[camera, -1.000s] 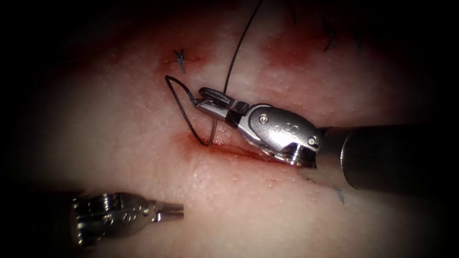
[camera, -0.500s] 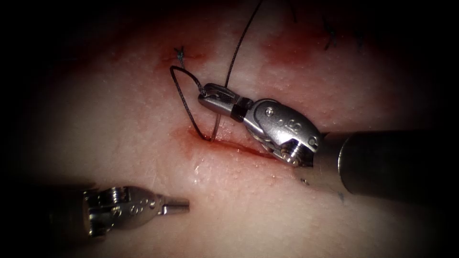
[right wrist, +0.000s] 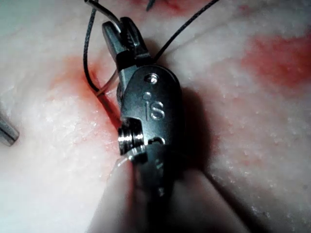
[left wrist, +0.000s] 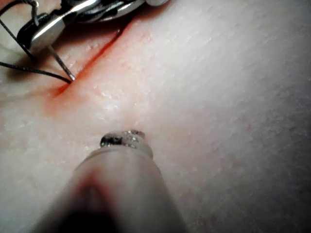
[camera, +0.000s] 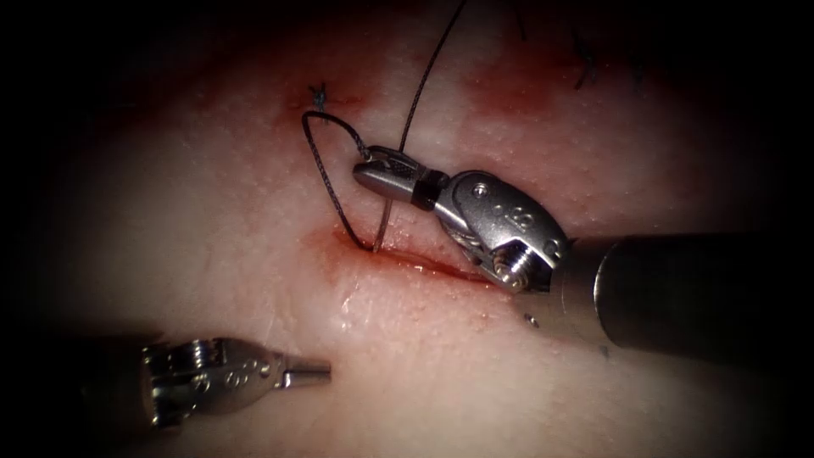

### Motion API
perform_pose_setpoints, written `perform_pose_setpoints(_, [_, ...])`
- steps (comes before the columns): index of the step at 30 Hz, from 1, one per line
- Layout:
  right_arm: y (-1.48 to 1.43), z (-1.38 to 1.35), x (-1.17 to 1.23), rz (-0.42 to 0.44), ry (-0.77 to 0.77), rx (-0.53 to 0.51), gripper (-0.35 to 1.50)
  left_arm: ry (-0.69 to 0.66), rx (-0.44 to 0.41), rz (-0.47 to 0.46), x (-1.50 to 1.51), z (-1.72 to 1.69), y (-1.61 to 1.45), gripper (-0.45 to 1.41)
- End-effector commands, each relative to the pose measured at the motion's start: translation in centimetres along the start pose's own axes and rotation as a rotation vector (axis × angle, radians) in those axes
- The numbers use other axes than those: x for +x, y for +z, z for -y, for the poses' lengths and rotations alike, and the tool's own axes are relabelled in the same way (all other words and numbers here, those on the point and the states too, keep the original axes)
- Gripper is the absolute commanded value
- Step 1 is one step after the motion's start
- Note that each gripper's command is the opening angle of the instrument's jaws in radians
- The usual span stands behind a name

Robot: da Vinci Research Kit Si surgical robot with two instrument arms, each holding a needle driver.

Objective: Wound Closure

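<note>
My right tool (camera: 363, 173) is shut on the curved needle (camera: 383, 222) just above the cut (camera: 428, 265). The needle runs from the jaws down to the cut's left end and meets the tissue (camera: 212, 220) there; I cannot tell how deep it sits. Dark thread (camera: 320, 170) loops from the jaws out to the left and back down to that same spot. A second strand (camera: 424, 76) climbs away upward. The right wrist view shows the right tool (right wrist: 112, 30) clamping the needle (right wrist: 108, 87). My left tool (camera: 315, 371) lies low on the left, shut and holding nothing.
An older knot (camera: 320, 97) sits above the thread loop, and cut thread ends (camera: 585, 72) lie at the upper right. Red fluid (camera: 339, 250) stains the cut's left end. The right tool's shaft (camera: 695, 293) covers the cut's right part.
The right tool has lifted and turned a little, and the thread loop rose with it towards the old knot. The left tool has barely shifted.
</note>
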Motion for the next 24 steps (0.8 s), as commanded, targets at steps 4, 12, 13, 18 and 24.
perform_pose_setpoints(4, [0.09,-0.01,-0.11,-0.011,0.065,0.006,-0.35,-0.001,-0.005,-0.002,0.03,-0.07,0.08,0.14])
perform_pose_setpoints(12, [0.1,0.0,-0.2,0.018,0.292,0.03,-0.35,0.004,-0.009,-0.003,0.0,-0.02,0.07,0.14])
perform_pose_setpoints(13, [0.1,0.0,-0.2,0.018,0.292,0.03,-0.35,0.004,-0.009,-0.003,0.0,-0.02,0.07,0.14])
perform_pose_setpoints(18, [0.09,0.02,-0.26,0.057,0.381,0.042,-0.35,0.009,-0.011,-0.004,-0.04,0.01,0.07,0.14])
perform_pose_setpoints(24, [0.11,0.09,-0.27,0.074,0.439,0.069,-0.35,0.011,-0.012,-0.005,-0.06,0.05,0.07,0.14])
